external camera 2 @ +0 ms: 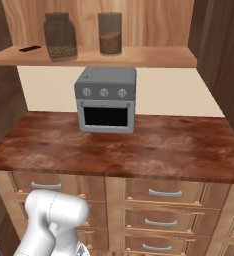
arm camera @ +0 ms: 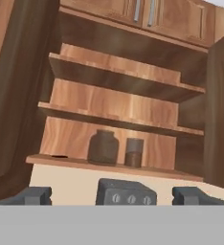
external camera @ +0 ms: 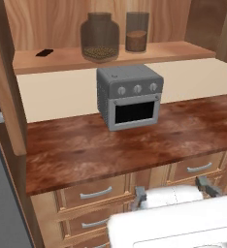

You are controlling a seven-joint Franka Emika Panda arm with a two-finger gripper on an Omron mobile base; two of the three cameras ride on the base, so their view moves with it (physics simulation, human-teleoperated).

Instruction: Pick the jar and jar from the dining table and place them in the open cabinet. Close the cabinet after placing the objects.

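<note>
nearest, at the bottom of the left base frame, the white arm's two-finger gripper (external camera: 172,190) sits low in front of the drawers, its dark fingers (arm camera: 33,195) spread wide with nothing between them. just beyond, pale wood drawers with horizontal silver handles (external camera 2: 161,192) run under the glossy reddish-brown wood counter (external camera: 86,155). mid-frame on that counter stands the small grey toaster oven with three knobs (external camera: 130,97). farther back and higher, on the lowest shelf of the open mid-brown wall cabinet (arm camera: 114,167), the wider round-shouldered glass jar with olive-yellow pellets (external camera: 100,38) and the slim straight glass jar with light-brown powder (external camera: 137,33) stand upright, near each other but apart; a small flat dark object (external camera: 44,53) lies to their left on the same shelf. the dark cabinet doors (arm camera: 219,115) hang open at both frame edges. judgement: both placements look done, leaving the closing step. next move calls for raising the empty claw to one door's outer edge and swinging it shut, clear of the jars.
</note>
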